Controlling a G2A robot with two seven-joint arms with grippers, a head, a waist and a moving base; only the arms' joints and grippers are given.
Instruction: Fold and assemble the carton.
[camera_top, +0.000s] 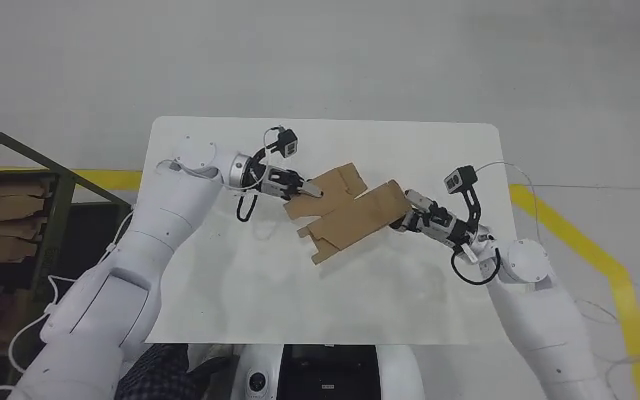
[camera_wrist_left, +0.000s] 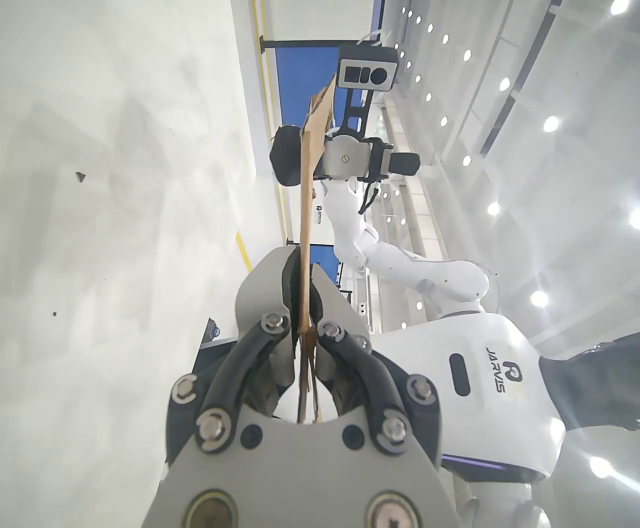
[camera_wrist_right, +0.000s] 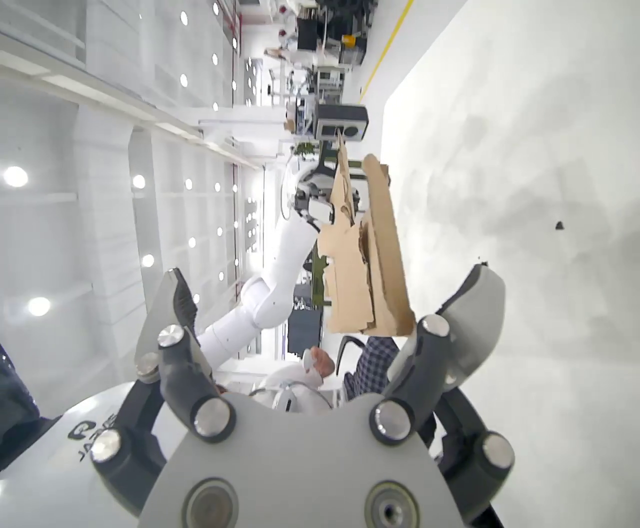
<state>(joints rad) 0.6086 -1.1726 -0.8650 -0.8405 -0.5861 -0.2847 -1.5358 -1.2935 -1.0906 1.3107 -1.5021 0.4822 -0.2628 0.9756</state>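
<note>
Pale grey floor (camera_top: 400, 60), crossed by a yellow line (camera_top: 565, 230), is seen around a white tabletop (camera_top: 200, 300). A dark-framed rack (camera_top: 40, 170) holding brown sheets stands off the robot's left side. A high ceiling with rows of round lights is shown in the wrist views.

The carton (camera_top: 345, 210) is held above the middle of the tabletop as a flattened blank, its flaps spread outward and no walls raised. One end is pinched by the left gripper (camera_top: 308, 187), whose pads are clamped on the cardboard edge, as its own wrist view makes plain. At the opposite end the right gripper (camera_top: 405, 213) is spread wide, with a corner of the blank lying between its fingers; whether that corner is touched cannot be told.

Little of the task can be judged as done: the blank has been lifted and presented between both arms, nothing more. The opening of the tube, the folding of the bottom flaps and the closing of the box are all judged to be left. A second grasp by the right gripper would likely be needed first.
</note>
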